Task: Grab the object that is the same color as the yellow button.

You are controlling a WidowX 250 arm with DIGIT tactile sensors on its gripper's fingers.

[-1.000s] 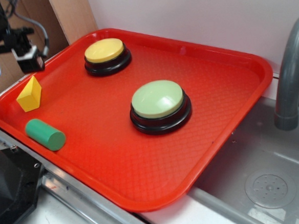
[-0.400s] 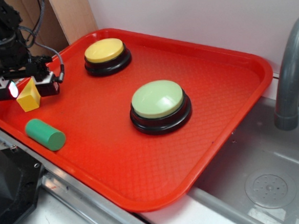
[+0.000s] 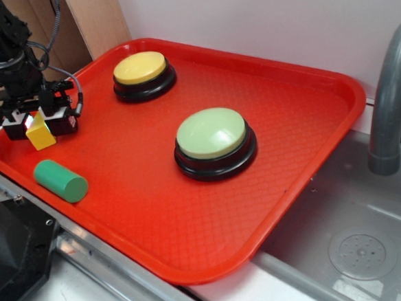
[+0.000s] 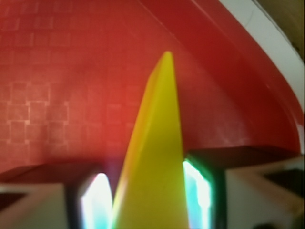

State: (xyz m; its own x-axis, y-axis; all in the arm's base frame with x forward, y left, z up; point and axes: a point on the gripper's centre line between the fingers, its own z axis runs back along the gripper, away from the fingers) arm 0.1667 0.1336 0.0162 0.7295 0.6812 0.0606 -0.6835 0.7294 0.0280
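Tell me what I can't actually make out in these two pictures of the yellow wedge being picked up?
- Exterior view: the end effector covers a small part of the yellow wedge, so contact is unclear.
- Wrist view: the wedge is blurred and cut off by the bottom edge; whether the fingers press it cannot be told.
- Wrist view: the yellow button, pale green button and green cylinder fall outside the frame.
- Exterior view: the faucet is cut off by the right edge.
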